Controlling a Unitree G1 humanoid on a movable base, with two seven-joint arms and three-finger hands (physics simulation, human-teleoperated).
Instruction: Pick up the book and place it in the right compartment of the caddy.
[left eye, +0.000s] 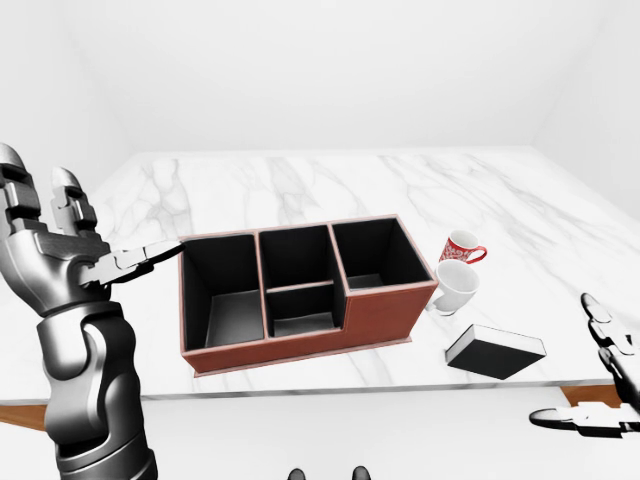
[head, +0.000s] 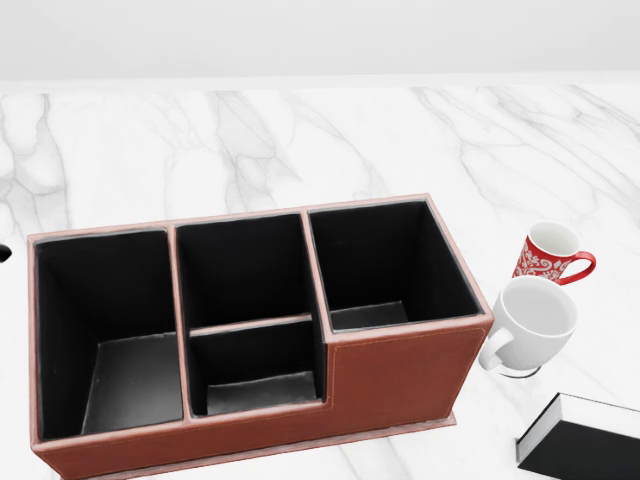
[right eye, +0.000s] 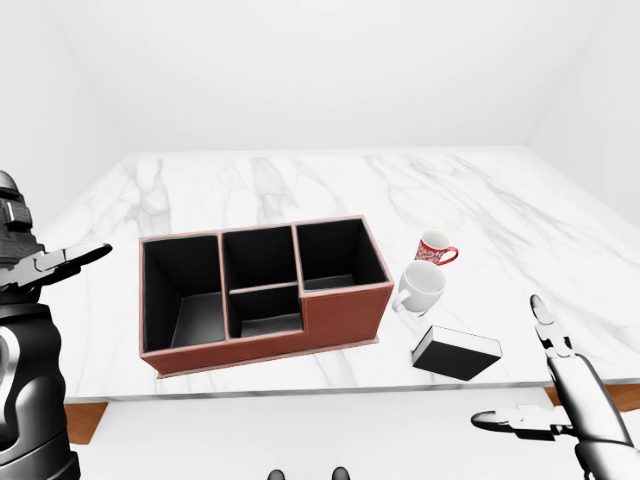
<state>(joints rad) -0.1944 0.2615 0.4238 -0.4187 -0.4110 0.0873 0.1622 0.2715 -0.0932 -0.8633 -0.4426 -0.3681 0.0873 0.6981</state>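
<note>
The book (right eye: 455, 352), black-covered with white page edges, lies flat on the marble near the table's bottom-right edge in the right-eye view. The red-brown caddy (left eye: 385, 310) with black lining stands left of it, and its right compartment (head: 385, 265) holds nothing. My left hand (left eye: 100, 215) is raised at the left of the caddy with its fingers spread open, holding nothing. Below the table edge and to the right of the book, my right hand (right eye: 515, 370) hangs open and apart from the book.
A red patterned mug (left eye: 462, 247) and a white mug (left eye: 455, 287) stand right of the caddy, behind the book. The white marble tabletop (left eye: 300, 190) stretches toward the top of the views. White walls surround it.
</note>
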